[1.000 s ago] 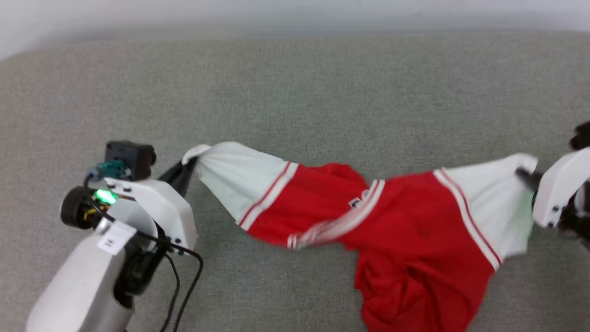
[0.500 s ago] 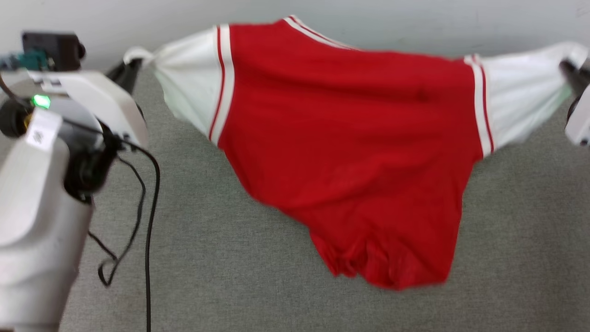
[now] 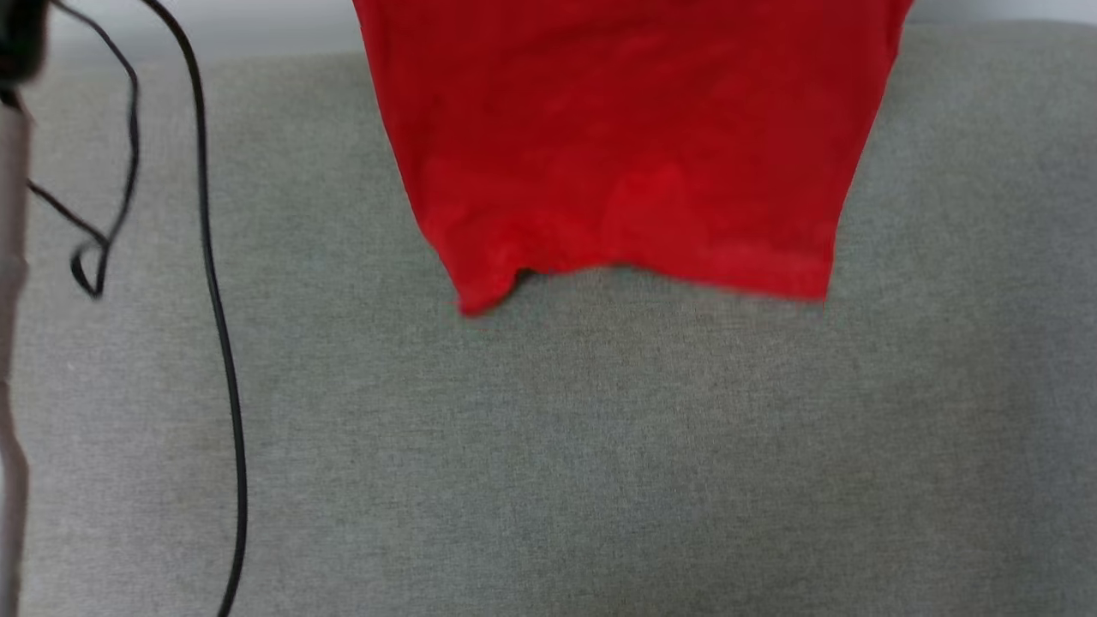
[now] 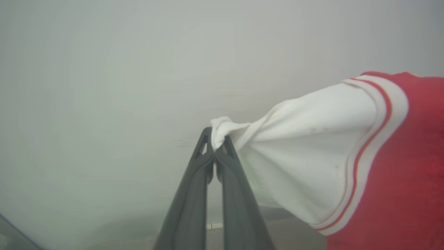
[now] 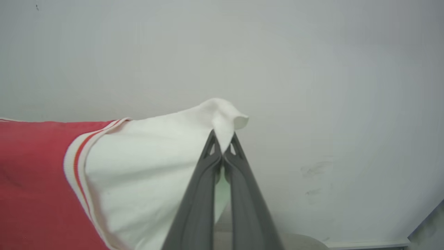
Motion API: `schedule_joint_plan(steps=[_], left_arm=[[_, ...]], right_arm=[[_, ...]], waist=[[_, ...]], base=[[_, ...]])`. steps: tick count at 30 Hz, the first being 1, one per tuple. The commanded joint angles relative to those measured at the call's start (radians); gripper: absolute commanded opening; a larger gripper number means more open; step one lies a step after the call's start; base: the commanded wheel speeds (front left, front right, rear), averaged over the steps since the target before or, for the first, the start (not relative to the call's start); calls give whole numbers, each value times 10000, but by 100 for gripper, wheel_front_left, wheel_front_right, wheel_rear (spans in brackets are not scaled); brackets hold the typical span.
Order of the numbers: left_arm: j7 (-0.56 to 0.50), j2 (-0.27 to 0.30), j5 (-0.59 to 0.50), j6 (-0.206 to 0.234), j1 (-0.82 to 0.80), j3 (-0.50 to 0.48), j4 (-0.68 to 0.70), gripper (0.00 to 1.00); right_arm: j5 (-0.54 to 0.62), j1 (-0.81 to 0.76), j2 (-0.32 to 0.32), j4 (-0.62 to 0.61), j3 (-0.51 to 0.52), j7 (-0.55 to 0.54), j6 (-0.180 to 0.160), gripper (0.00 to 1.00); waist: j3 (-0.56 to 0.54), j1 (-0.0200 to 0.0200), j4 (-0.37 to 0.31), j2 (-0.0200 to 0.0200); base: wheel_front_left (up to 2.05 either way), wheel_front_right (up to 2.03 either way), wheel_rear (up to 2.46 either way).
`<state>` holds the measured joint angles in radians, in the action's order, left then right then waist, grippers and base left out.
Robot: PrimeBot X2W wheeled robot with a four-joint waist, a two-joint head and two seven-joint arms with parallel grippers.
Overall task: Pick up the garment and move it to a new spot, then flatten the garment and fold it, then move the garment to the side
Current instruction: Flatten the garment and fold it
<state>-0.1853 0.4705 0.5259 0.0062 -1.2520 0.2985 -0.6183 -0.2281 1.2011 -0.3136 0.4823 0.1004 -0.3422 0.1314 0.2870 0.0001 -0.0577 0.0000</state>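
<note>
The garment [image 3: 626,146] hangs in the air above the grey cushion; in the head view its red body drops from the top edge, hem loose and a little above the surface. In the left wrist view my left gripper [image 4: 215,140] is shut on the tip of one white sleeve [image 4: 305,152], with striped trim and red cloth to the right. My right gripper [image 5: 223,140] is shut on the tip of the other white sleeve [image 5: 156,166], red cloth trailing left. The "23" is hidden.
A broad grey cushion surface [image 3: 600,446] stretches under the hanging cloth. Black cables [image 3: 214,283] dangle down the left side beside a pale arm [image 3: 8,343] at the frame's left edge. A plain pale wall [image 5: 312,69] lies behind both grippers.
Both grippers rose with the sleeves and left the head view. The garment went from lying bunched on the cushion to hanging spread out, its hem lifting off the surface.
</note>
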Motion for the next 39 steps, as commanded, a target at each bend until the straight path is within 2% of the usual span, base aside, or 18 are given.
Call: schedule_joint_plan(steps=[1,11,21,27,31,35,39], left_arm=[[138,74,-139,22,-399,0,-115,0],[1599,277,-543,47,-3098,-227,-1144,0],[2683,143,-416,-364,-3460,-230,-1994,0],[3063,-97,36,-707,-2926,-359,-2645,0],[3356,-236,414,-1020,-1972,-395,-3099,0],[3750,-411,887,-1226,-485,-443,-3423,0],[4096,-531,1419,-1338,1195,-571,-3446,0]], right_arm=[[130,431,-7,72,48,194,-15,0],[949,3325,475,1104,326,1732,-15,0],[748,4358,766,2161,-276,2934,-14,0],[252,3741,967,2969,-955,3351,-14,0],[-343,2768,1116,3320,-1599,3621,-14,0],[-1046,1124,1138,3395,-2203,3880,-12,0],[-1751,-657,835,3100,-2645,4049,-14,0]], waist=[[302,-1,-46,0],[1780,-1,-179,0],[3092,-1,-132,0],[3401,-1,-102,0],[3212,-1,-116,0],[2784,-1,-82,0],[2273,-1,38,0]], base=[[0,0,0],[0,0,0],[0,0,0],[0,0,0],[0,0,0],[0,0,0],[0,0,0]])
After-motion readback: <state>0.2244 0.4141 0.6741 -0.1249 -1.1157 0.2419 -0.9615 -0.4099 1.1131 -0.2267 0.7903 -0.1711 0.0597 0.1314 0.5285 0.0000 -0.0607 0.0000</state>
